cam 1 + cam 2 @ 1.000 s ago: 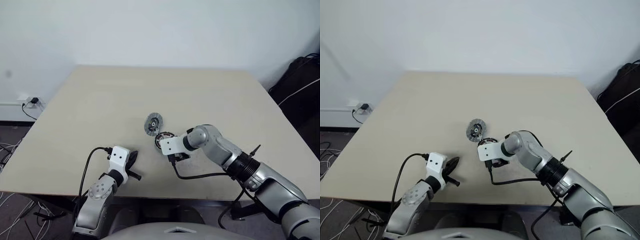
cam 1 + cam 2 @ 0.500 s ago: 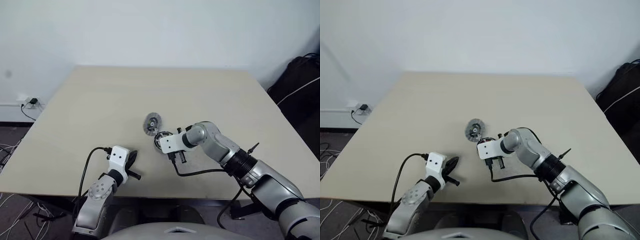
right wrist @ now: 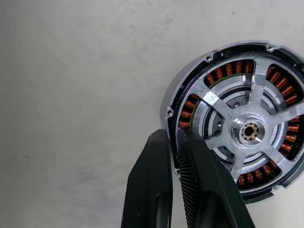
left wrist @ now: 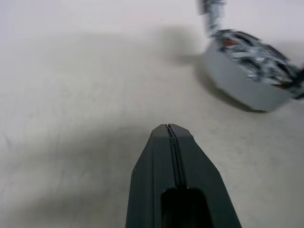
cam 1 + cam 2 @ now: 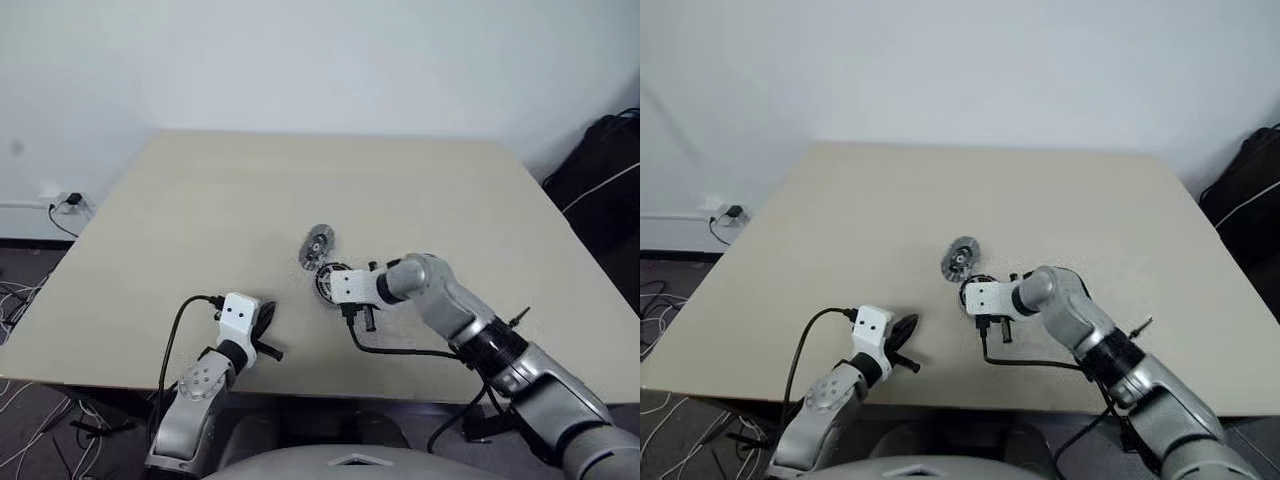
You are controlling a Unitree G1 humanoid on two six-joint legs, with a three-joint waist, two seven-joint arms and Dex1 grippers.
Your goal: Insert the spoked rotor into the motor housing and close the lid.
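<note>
I see the spoked rotor [image 3: 249, 130] already seated inside the motor housing [image 3: 187, 107], its silvery spokes lying over the ring of copper-brown windings. The housing rests flat on the table [image 5: 200, 210], a little toward the near edge and right of the middle. Just beyond it, on its far-left side, the lid [image 5: 318, 245] lies on the table with its dark hub showing, close beside the housing; I cannot tell whether the two touch.

My right gripper [image 3: 175, 156] reaches in from the right and points steeply down at the housing's near rim. In the right wrist view its two black fingers [image 3: 149, 185] are nearly together, pinching the housing's outer wall, one finger outside the rim and the other just inside over the windings.

My left gripper [image 4: 169, 129] sits low over the table near the front edge, well to the left of the housing and apart from it. Its fingers are pressed fully together with only a thin seam between them, and they hold nothing.
</note>
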